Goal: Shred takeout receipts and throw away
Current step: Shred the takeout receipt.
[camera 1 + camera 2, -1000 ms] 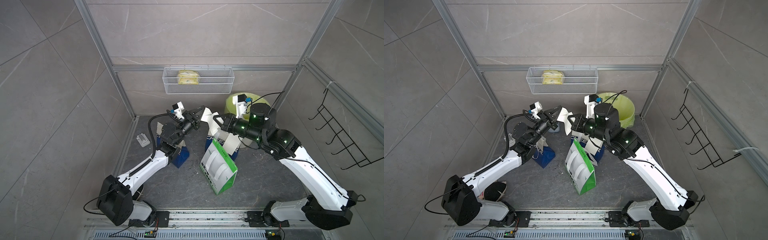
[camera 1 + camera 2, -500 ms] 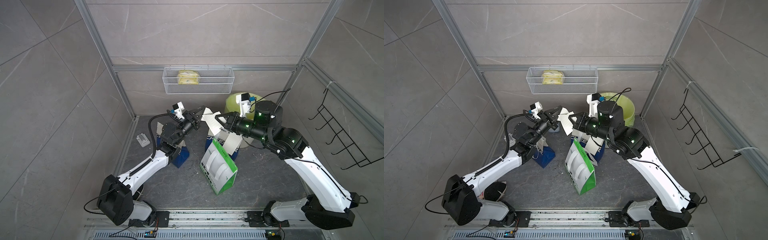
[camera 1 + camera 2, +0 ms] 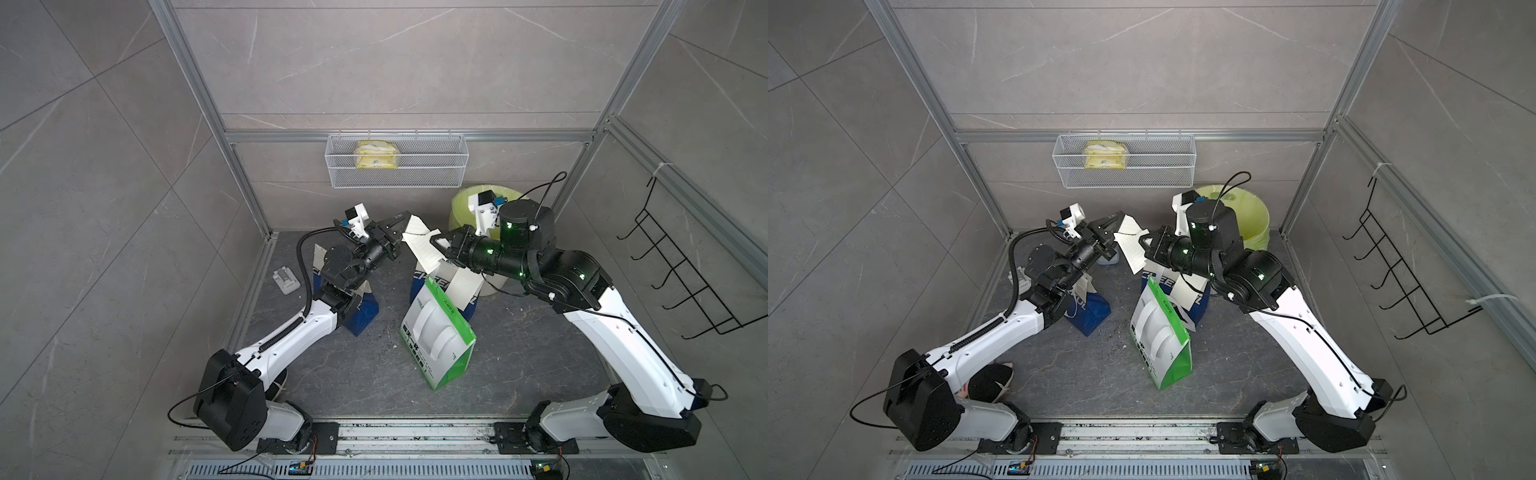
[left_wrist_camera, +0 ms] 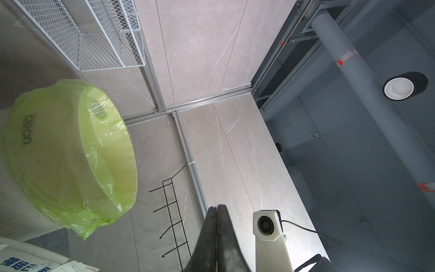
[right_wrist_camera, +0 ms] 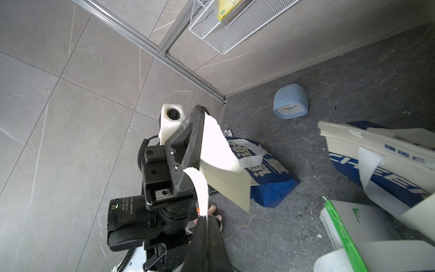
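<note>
- The left end effector [image 3: 401, 218] [image 3: 1117, 217] is closed. In the left wrist view its two fingers [image 4: 209, 240] lie flat against each other with no gap.
- Seen from the right wrist, it [image 5: 199, 113] pinches one edge of the takeout receipt [image 5: 219, 150], and the sheet spreads out from the side of its fingers.
- The right end effector [image 3: 433, 240] [image 3: 1144, 242] is also clamped tight, on the same receipt. A narrow curled strip [image 5: 201, 188] of the paper rises from between its fingers [image 5: 216, 245].
- A tear runs into the paper between the two grips. I cannot tell whether the strip is still joined to the larger part.
- In both top views the takeout receipt [image 3: 422, 251] [image 3: 1133, 249] is in the air between the two end effectors and clear of the desk [image 3: 332, 374].
- It hangs above the blue-and-white bag [image 3: 422, 279] and near the green-lined bin [image 3: 462, 204].
- Its long axis runs on a diagonal, from the left end effector at the back down toward the bag. The free lower end points downward.
- The green-and-white bag [image 3: 436, 345] stands in front, apart from the paper.
</note>
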Motion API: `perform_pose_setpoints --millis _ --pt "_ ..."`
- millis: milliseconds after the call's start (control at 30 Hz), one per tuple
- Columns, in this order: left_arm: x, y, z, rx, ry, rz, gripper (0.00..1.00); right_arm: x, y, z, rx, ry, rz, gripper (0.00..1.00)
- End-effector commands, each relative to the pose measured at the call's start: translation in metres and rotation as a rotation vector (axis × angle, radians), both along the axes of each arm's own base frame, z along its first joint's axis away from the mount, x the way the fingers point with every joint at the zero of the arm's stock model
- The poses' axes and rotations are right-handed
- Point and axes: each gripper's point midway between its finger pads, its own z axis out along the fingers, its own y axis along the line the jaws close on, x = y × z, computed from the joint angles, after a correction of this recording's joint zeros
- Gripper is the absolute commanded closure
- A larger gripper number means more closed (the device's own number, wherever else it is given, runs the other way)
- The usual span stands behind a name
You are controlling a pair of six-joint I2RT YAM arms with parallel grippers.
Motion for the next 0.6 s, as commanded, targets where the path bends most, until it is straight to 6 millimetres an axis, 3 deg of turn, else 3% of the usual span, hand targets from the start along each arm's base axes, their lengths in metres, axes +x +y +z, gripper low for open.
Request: perform_pose_setpoints --millis 0,267,567 --pt "-0.009 0.003 0.018 -0.028 -0.074 -0.001 0.94 0.002 -0.008 0.002 -0.03 -0.005 -0.038 1.0" --pt "-0.007 0.002 0.016 -0.013 -0.077 0.008 0.94 0.002 -0.015 0.007 -0.047 -0.026 -0.061 1.0" --pt "-0.01 -0.001 0.017 -0.003 -0.085 0.0 0.94 0.005 0.001 0.009 -0.002 -0.015 -0.014 1.0"
